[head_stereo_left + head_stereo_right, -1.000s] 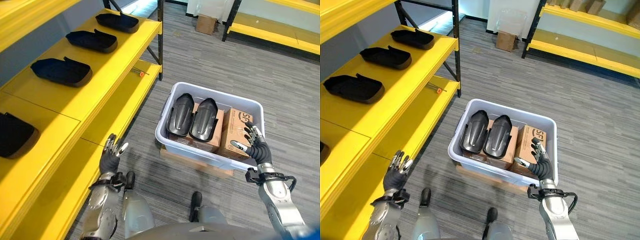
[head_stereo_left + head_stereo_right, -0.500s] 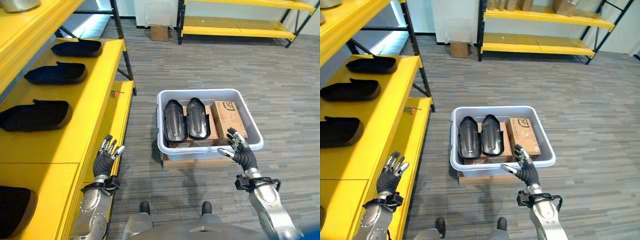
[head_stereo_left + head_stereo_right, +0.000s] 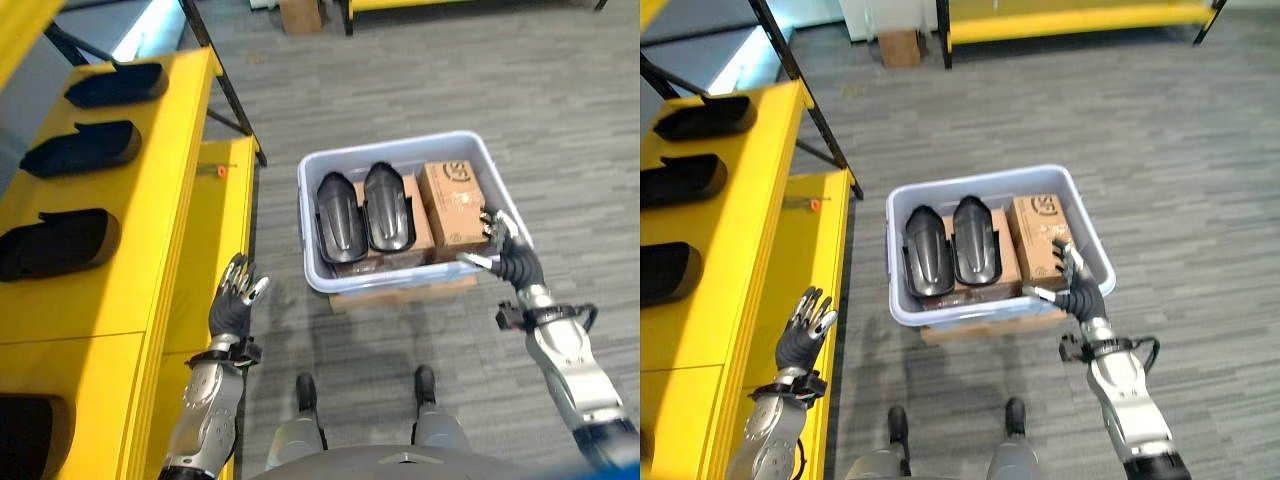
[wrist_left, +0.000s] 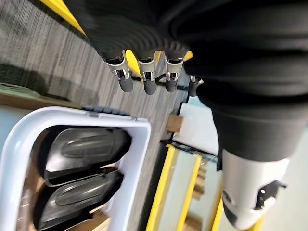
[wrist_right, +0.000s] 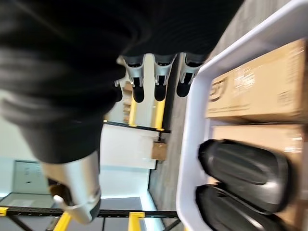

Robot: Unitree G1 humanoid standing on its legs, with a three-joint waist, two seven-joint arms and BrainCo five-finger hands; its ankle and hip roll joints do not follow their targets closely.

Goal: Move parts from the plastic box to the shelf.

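Inside plastic box: 2 parts, printed carton.

We find just one bit of print: a dark mark w/ a few characters on the top face of the cardboard box, which sits at the right end of the plastic box, next to the two black parts. It's small & blurred, but we can read the letters 'SF'. In the right wrist view the same carton's top shows faint grey print, approx. a few short lines, not legible to us. We can't make out any readable text, label or sign elsewhere.
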